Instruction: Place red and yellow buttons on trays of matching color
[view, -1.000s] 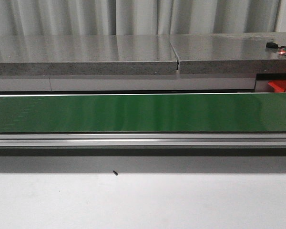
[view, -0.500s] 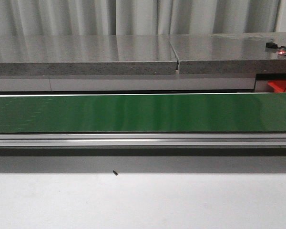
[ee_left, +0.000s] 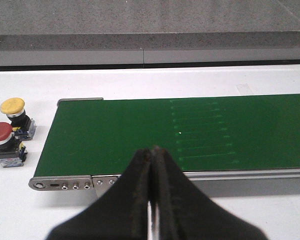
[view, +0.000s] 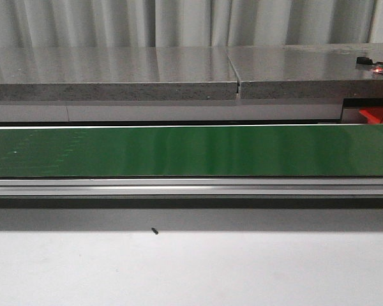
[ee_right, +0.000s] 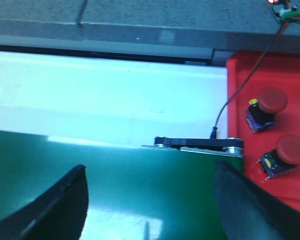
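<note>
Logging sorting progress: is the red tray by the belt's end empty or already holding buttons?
Holding buttons. The right wrist view shows two red buttons standing upright in the red tray.

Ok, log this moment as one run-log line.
left pincer: shut, empty | right pincer: open, empty | belt: no buttons | red tray: two red buttons | beside belt end: yellow button, red button
</note>
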`<action>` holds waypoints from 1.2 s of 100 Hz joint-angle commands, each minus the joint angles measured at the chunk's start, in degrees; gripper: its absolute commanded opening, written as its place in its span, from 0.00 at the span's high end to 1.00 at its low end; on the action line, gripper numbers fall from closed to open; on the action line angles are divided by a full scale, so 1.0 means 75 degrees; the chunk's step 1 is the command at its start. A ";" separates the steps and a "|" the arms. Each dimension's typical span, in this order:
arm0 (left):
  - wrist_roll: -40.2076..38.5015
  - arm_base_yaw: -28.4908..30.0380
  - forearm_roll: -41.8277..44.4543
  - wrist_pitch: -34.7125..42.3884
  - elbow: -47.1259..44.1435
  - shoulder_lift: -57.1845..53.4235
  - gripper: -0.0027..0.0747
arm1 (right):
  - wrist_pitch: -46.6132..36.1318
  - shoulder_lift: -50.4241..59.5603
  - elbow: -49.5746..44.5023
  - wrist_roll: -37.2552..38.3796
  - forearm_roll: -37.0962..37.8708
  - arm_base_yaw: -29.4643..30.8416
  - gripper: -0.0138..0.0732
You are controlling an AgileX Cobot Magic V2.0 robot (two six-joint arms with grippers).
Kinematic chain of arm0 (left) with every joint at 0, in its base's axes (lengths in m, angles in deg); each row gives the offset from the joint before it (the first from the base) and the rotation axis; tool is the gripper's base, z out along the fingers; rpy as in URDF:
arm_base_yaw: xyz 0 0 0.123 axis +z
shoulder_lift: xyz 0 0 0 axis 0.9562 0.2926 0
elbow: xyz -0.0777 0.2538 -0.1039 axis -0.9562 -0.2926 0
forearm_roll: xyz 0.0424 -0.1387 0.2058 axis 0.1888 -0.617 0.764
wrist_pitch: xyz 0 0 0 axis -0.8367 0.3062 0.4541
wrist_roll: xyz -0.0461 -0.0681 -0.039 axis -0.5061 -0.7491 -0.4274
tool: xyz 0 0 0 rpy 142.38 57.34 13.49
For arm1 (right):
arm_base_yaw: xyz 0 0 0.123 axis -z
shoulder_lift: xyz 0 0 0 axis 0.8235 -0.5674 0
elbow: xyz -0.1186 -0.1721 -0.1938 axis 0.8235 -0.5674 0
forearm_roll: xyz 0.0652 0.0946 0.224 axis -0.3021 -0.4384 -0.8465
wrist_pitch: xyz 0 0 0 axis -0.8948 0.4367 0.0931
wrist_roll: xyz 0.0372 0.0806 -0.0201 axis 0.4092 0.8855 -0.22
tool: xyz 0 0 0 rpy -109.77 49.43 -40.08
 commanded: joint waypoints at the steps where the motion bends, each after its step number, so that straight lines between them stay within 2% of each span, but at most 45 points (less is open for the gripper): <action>1: -0.0030 -0.0035 -0.0154 0.0599 0.0198 0.0055 0.99 | -0.0480 0.0756 -0.0146 -0.0095 0.0192 -0.0352 0.24; 19: -0.0030 -0.0035 -0.0154 0.0599 0.0198 0.0055 0.99 | -0.0520 0.2064 -0.1171 -0.0182 0.0485 -0.0741 0.26; 33: -0.0030 -0.0035 -0.0154 0.0599 0.0198 0.0055 0.99 | -0.0456 0.3060 -0.1967 -0.0350 0.0493 -0.0745 0.36; 59: -0.0030 -0.0035 -0.0154 0.0599 0.0198 0.0055 0.99 | -0.0235 0.4461 -0.2876 -0.0350 0.0493 -0.0745 0.67; 79: -0.0030 -0.0035 -0.0154 0.0599 0.0198 0.0055 0.99 | -0.0216 0.4745 -0.3095 -0.0350 0.0493 -0.0745 0.92; 120: -0.0030 -0.0035 -0.0154 0.0599 0.0198 0.0055 0.99 | -0.0216 0.4745 -0.3095 -0.0350 0.0486 -0.0745 0.92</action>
